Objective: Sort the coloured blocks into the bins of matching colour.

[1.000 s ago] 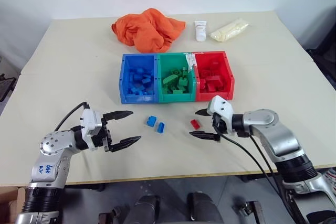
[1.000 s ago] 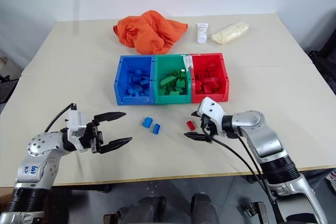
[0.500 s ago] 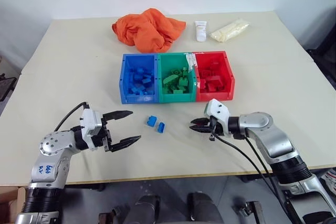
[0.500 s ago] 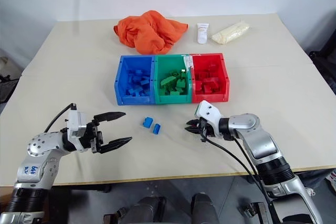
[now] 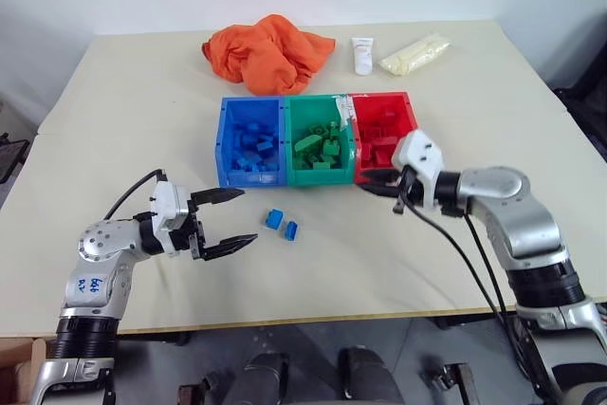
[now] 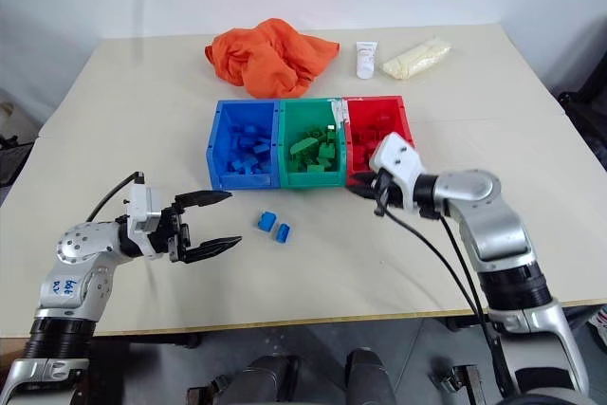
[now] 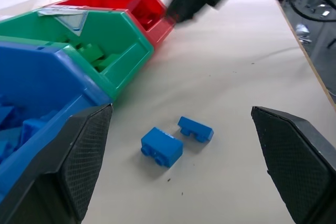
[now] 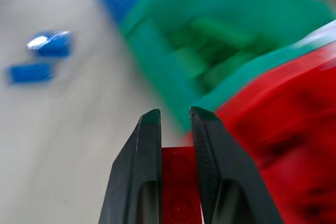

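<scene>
My right gripper [image 8: 175, 124] is clamped on the small red plastic brick [image 8: 180, 182] at frame centre, by the red plastic bin [image 5: 412, 154]. Two small blue plastic bricks [image 5: 282, 223] lie unsorted lower centre. Left gripper [image 5: 228, 220] is spread, empty.

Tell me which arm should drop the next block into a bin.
Right. The right gripper is shut on the red block at the red bin's front wall; the left gripper is open beside the blue blocks.

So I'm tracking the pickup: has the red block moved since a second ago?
Yes. The red block has left the table in the right gripper, now up at the front of the red bin.
</scene>
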